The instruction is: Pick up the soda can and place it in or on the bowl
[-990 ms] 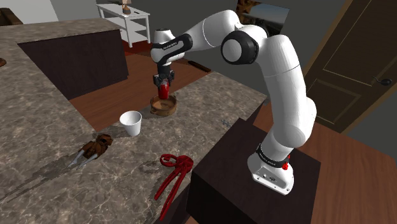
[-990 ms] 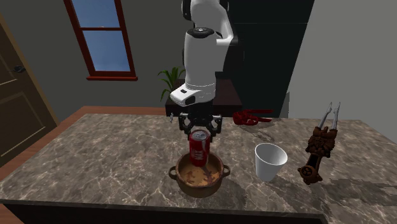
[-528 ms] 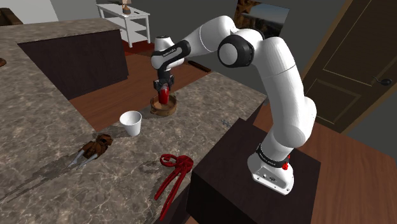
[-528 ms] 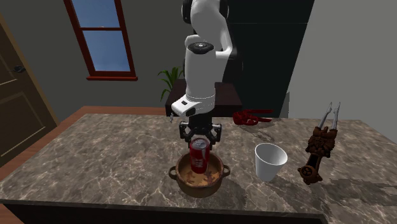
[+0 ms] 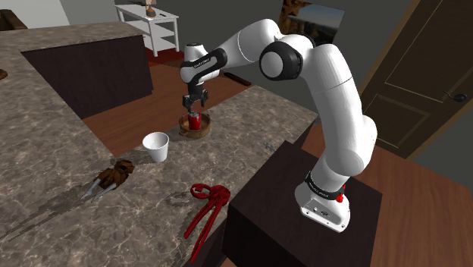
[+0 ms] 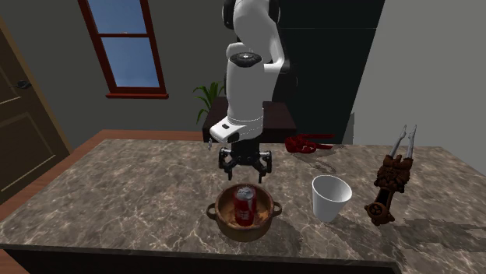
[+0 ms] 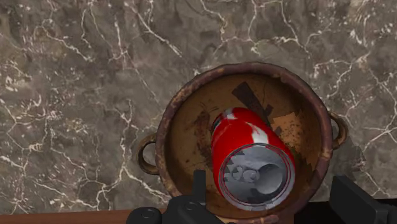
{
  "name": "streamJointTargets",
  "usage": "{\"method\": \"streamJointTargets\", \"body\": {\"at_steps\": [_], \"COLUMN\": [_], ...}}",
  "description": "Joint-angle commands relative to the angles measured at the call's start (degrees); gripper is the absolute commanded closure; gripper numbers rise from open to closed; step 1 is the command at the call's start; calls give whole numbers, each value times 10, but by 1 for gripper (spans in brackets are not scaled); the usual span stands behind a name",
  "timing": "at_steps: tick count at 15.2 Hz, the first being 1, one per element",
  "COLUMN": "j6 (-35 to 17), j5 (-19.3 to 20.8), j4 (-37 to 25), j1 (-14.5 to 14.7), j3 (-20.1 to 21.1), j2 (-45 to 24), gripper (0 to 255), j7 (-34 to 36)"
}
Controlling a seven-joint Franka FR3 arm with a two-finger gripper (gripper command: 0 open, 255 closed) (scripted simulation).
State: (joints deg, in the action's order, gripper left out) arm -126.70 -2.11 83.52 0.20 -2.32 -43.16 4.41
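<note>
While the can point(image 6: 244, 205) stands upright inside the bowl point(image 6: 226, 224), we see the jaws hang open just above it, clear of its top and gripping nothing. In the wrist view we look down at a slant on the can's grey lid point(image 7: 256, 175), with its red side beneath. The two black fingers stand wide apart on either side of the lid, and neither touches the can. We find the bowl brown and rusty, with a small loop handle at each side, and the can rests on its floor near the middle. The bowl sits on a dark marbled bench point(image 6: 117, 194), close to the edge that faces the second exterior camera.

From the shoulder view, we see the white arm point(image 5: 333, 98) reach over the bench to the bowl. A white cup point(image 5: 155, 146) stands near the bowl. Farther off lie brown-handled tongs point(image 5: 110, 178) and a red tool point(image 5: 206, 208), well apart from the can.
</note>
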Motion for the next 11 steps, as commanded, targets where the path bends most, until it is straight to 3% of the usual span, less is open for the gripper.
{"method": "streamJointTargets", "body": {"at_steps": [1, 11], "j6": [0, 49], "j5": [0, 2], "j4": [0, -10], "j1": [0, 1], "j3": [0, -1], "j2": [0, 40], "gripper": [0, 0], "j7": [0, 1]}}
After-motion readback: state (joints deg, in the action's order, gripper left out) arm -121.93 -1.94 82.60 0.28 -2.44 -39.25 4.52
